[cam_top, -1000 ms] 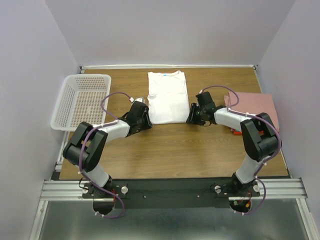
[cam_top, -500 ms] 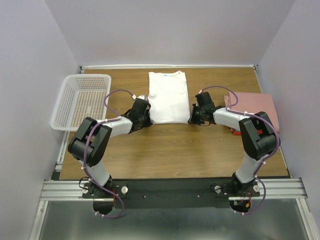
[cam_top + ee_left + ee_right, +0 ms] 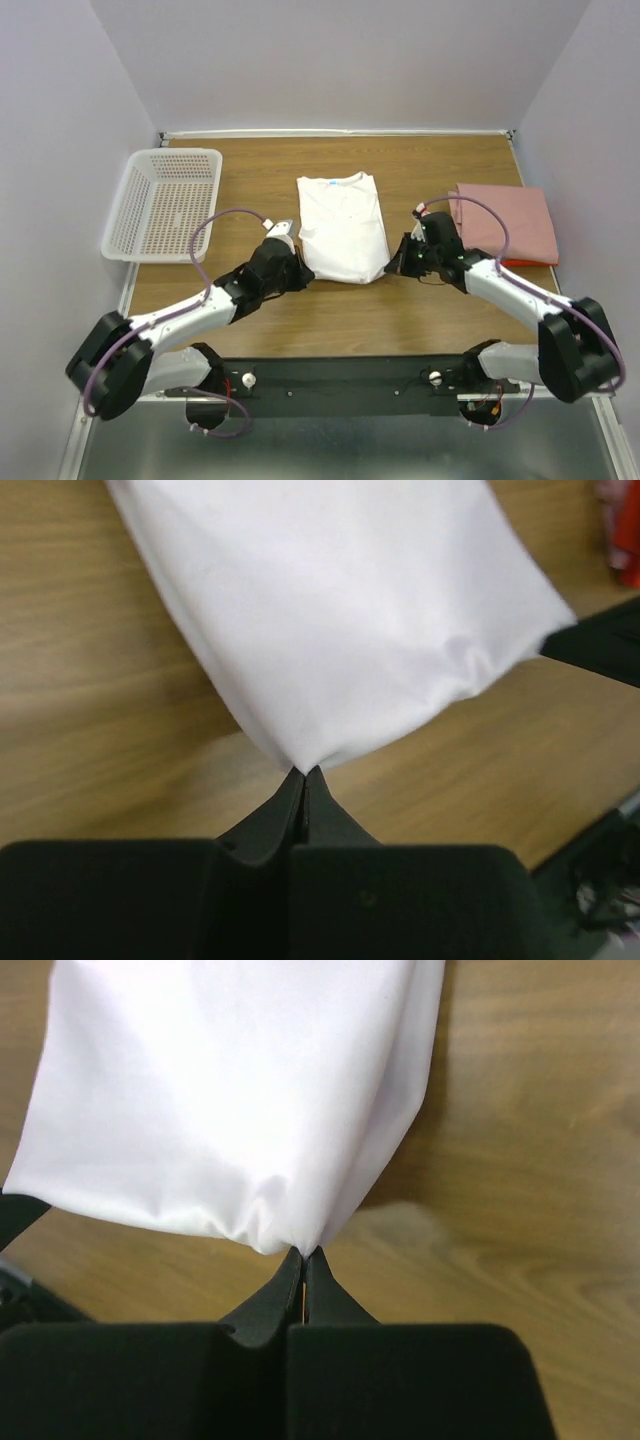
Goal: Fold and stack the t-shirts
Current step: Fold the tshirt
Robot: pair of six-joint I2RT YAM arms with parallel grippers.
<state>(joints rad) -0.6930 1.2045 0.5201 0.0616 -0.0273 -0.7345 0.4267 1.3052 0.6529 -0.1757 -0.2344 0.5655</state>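
Note:
The white t-shirt (image 3: 342,225), folded lengthwise, lies in the middle of the table with its collar at the far end. My left gripper (image 3: 303,277) is shut on its near left corner (image 3: 300,750). My right gripper (image 3: 393,266) is shut on its near right corner (image 3: 290,1230). Both near corners are pinched and drawn toward the table's front edge. The dusty pink folded shirt (image 3: 505,221) lies at the right, with a red-orange edge (image 3: 525,263) showing under it. The blue shirt is hidden.
A white perforated plastic basket (image 3: 165,202) stands at the left edge of the wooden table (image 3: 250,170). Purple walls enclose the table on three sides. The black rail with the arm bases runs along the front.
Both grippers have closed on the white shirt's near corners and pulled toward the front edge. The shirt has slid nearer, away from the back of the table.

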